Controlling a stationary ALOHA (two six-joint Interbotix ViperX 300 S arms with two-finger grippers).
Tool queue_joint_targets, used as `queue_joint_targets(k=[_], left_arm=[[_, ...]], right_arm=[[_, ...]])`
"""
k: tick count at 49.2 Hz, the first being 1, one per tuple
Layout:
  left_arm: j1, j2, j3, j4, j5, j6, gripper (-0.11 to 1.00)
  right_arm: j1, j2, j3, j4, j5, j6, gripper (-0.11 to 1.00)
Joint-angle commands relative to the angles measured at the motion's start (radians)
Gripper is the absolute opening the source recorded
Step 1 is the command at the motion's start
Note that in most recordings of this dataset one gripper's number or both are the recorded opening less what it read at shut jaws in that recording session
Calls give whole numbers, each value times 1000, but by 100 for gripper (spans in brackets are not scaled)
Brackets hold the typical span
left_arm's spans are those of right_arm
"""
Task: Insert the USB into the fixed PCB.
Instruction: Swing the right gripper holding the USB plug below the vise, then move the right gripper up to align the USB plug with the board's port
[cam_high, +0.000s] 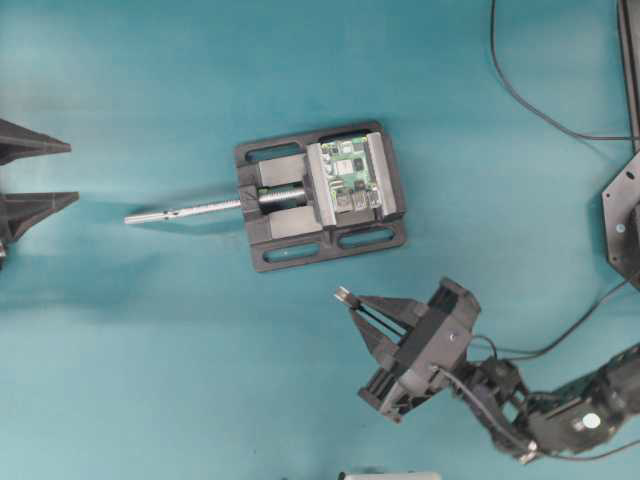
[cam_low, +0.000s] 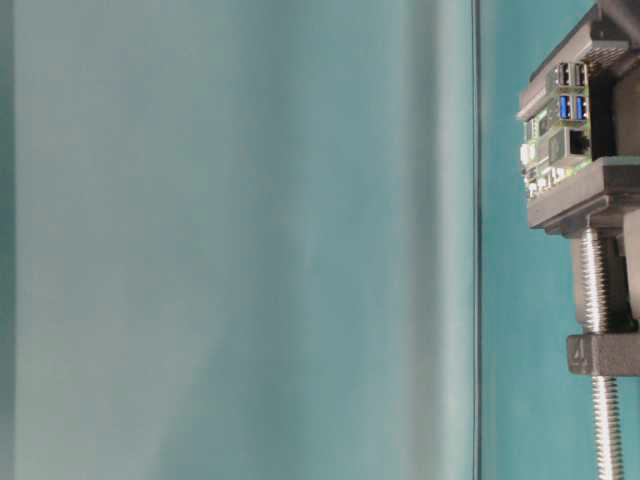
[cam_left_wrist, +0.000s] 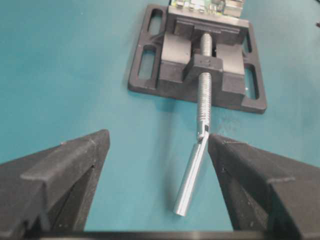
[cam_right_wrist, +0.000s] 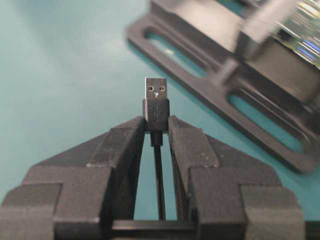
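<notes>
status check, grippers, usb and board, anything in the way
Left gripper open, empty. Right gripper shut on USB, metal tip out front. PCB clamped in vise, ports free. Nothing between plug and board.

Counted across the views: one USB (cam_right_wrist: 156, 102) plug, one fixed PCB (cam_high: 352, 176), one black vise (cam_high: 320, 196) with a single silver screw rod (cam_high: 185, 210), and two grippers, the left gripper (cam_high: 40, 175) and the right gripper (cam_high: 348, 300) (plus one loose black cable (cam_high: 530, 100) on the tabletop (cam_high: 150, 380)).
</notes>
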Motion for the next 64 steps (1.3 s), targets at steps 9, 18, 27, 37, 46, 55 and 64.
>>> queue_joint_targets(k=[9,18,27,37,46,55,64], left_arm=[[2,9,-11,5,-3,-3,94],[2,8,-12,5,-3,-3,94],[2,8,-11,6,-3,-3,94],[2,8,-11,5,-3,-3,94],[2,8,-11,5,-3,-3,94],[2,8,-12,5,-3,-3,94],[2,8,-11,6,-3,-3,94]], right_arm=[[5,75,-152,209,-181,-25,21],[3,100,-187,296,-261,-21,21],[-11,110,-202,330,-301,-15,21],[-20,135,-215,376,-376,-11,21],[-28,164,-241,377,-407,31,21],[-51,201,-298,377,-449,77,21],[-81,202,-311,377,-456,143,21]])
